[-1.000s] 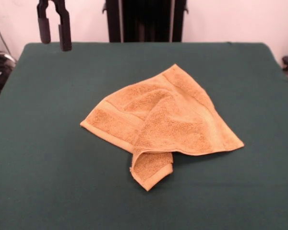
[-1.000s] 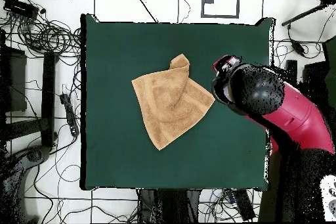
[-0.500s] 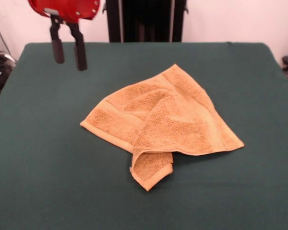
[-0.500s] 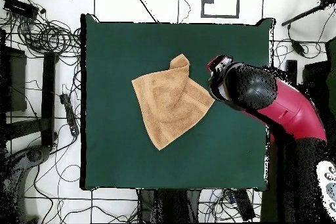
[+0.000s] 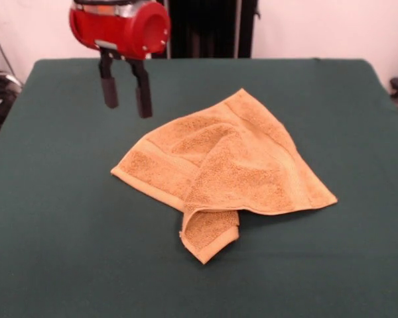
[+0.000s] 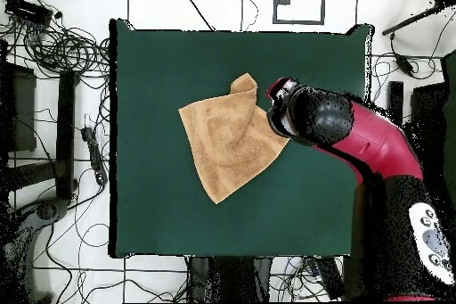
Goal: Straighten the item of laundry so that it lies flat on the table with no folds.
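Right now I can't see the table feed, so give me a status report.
Gripper open, empty, above table beside towel. Towel crumpled, one corner folded under, not flat. Nothing in the way.

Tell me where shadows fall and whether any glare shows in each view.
Front view: soft, even light, a dark shadow on the table under the towel's curled corner, and a bright highlight on the red housing above the gripper. Overhead view: flat light, no clear shadows or glare.

Front cam sits low across the table (image 5: 46, 252), angled down, fairly close. Overhead cam looks straight down from high, showing floor around. Both share the tabletop, towel (image 5: 225, 165) and arm (image 6: 374, 140).
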Controlling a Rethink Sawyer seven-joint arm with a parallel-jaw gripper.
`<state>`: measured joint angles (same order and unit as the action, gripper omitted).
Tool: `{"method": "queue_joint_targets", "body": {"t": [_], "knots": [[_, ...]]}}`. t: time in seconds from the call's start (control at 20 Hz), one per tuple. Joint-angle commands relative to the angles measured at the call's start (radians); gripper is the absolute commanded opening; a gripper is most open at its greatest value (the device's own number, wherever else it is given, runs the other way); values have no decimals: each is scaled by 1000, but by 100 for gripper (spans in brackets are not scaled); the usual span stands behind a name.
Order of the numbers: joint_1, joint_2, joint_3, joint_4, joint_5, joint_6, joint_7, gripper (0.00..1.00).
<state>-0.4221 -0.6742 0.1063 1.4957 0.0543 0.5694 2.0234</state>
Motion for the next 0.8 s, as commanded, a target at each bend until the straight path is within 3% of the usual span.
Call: {"method": "queue_joint_targets", "body": {"t": [0.05, 0.45, 0.8], "knots": [[25, 94, 131, 113, -33, -68, 1, 100], [-10, 142, 171, 99, -59, -99, -34, 100], [14, 116, 111, 88, -69, -32, -11, 100]]}}
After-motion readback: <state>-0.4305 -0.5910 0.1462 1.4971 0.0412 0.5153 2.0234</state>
